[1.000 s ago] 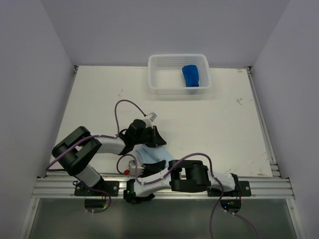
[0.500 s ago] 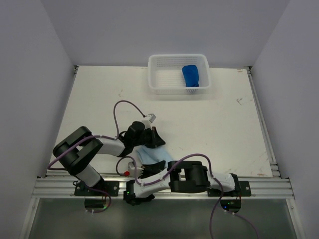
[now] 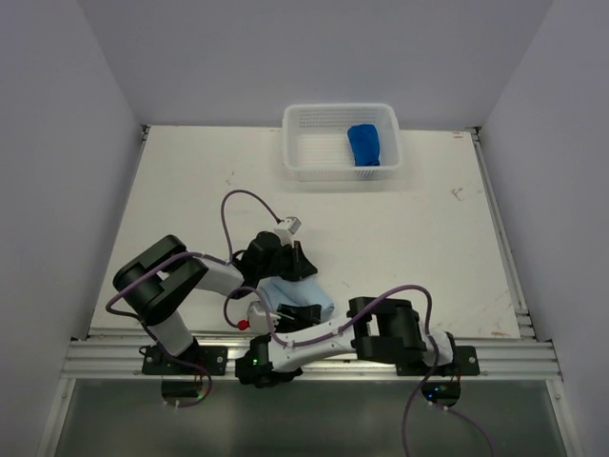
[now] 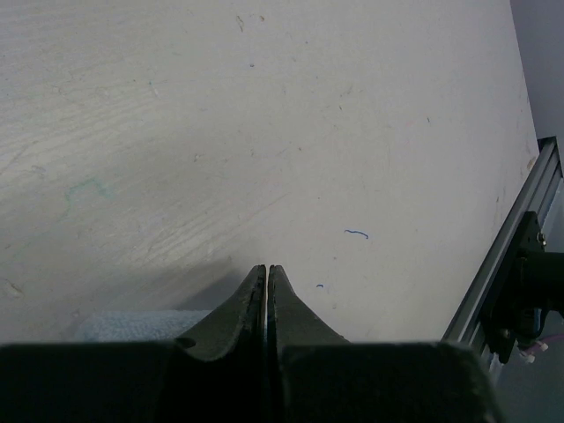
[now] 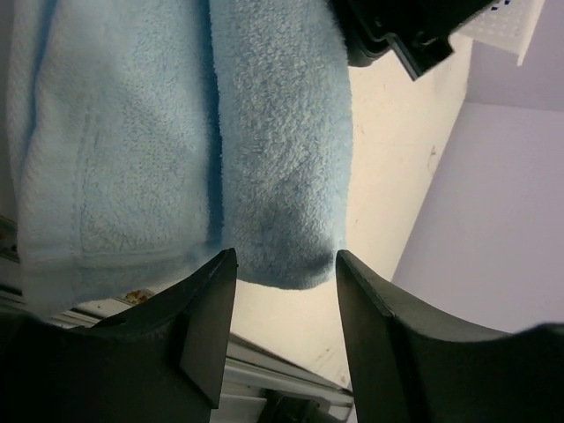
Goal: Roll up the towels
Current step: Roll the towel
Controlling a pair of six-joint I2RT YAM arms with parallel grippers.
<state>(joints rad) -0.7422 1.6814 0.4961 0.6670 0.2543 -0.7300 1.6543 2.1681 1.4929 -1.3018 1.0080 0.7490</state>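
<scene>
Wide bare table (image 3: pixel 409 248) between white basket (image 3: pixel 333 172) and left claw (image 4: pixel 266 268).

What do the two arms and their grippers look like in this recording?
The left arm and right arm match: white links, bulky black joints, and a purple cable looping along each. The left gripper and right gripper each end in two black, tapered fingers.
</scene>
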